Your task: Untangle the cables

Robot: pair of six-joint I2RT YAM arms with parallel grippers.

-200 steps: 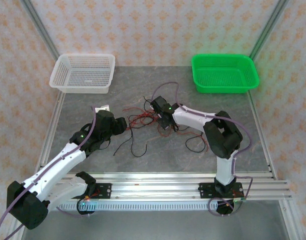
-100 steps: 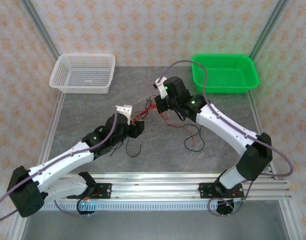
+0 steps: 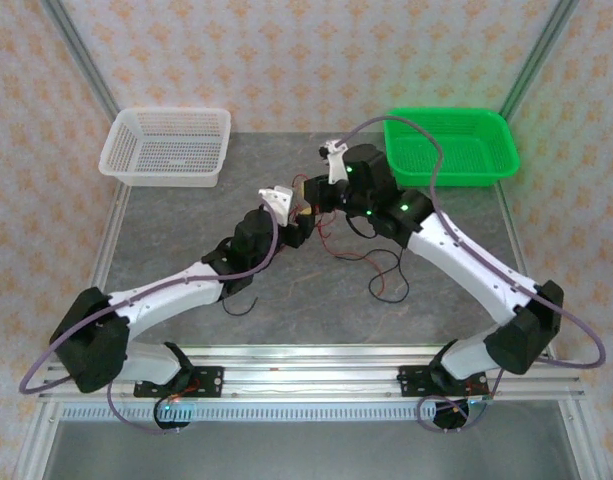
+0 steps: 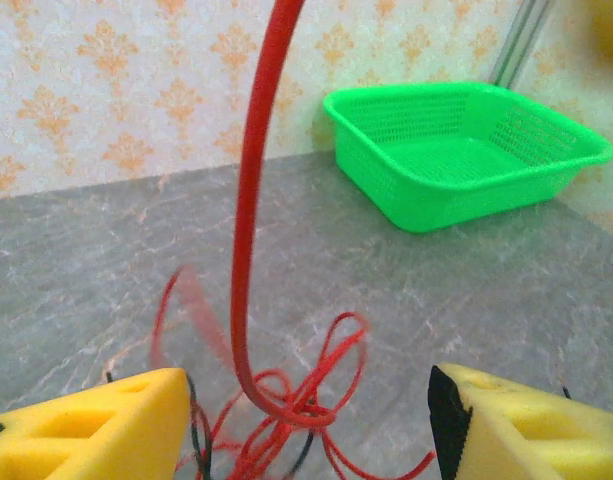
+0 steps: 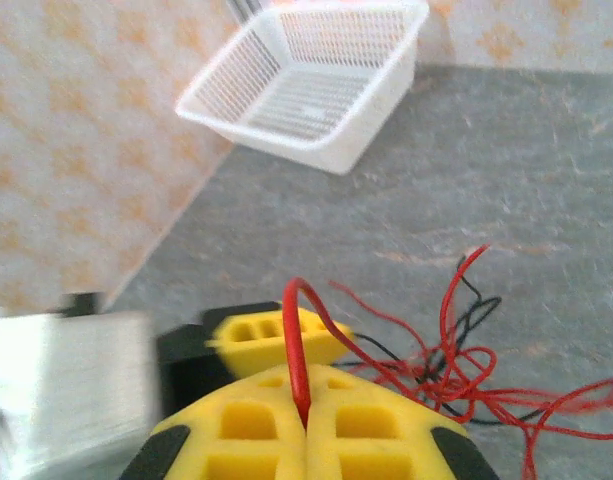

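Above the table point(image 3: 166, 225), the right tool point(image 5: 306, 400) pinches one red cable point(image 4: 248, 200); the left tool point(image 4: 306, 420), jaws wide, should next pin the tangle point(image 5: 456, 375).

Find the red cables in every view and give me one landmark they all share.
Top external: red cables at picture centre.
Left wrist: lower centre, one strand rising to the top edge.
Right wrist: lower right, one strand pinched in the right tool.
Shared landmark: the grey tabletop.
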